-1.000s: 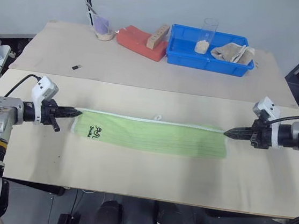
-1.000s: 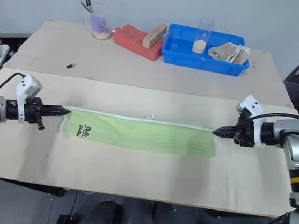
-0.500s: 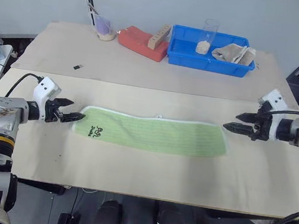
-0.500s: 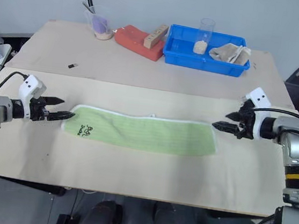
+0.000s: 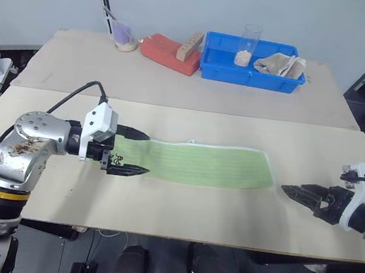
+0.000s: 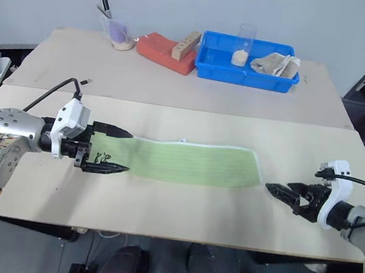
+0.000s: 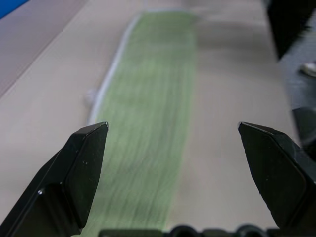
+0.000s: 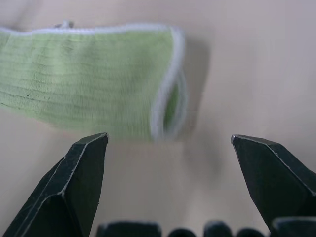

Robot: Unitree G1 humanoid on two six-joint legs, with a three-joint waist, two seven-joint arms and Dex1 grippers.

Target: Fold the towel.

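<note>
The towel [image 5: 199,165] lies flat on the near table as a long light green strip with white edging, a small white loop [image 5: 193,141] on its far edge and a dark mark [image 5: 117,162] at its left end. My left gripper [image 5: 138,151] is open and points right, one finger on each side of the towel's left end, holding nothing. In the left wrist view the towel [image 7: 148,98] runs away between the fingers [image 7: 74,173]. My right gripper [image 5: 293,189] is open, a short way off the towel's right end near the front edge. The right wrist view shows that end [image 8: 98,84] doubled over.
On the far table stand a blue bin [image 5: 210,67] holding a glass of grains [image 5: 247,45] and a beige cloth [image 5: 282,64], a red block [image 5: 169,48] with a wooden piece on it, and a cup [image 5: 123,34]. A seam divides the two tables.
Both grippers opened and let go of the towel's ends. The left gripper moved right over the towel's left end. The right gripper drew back toward the front edge.
</note>
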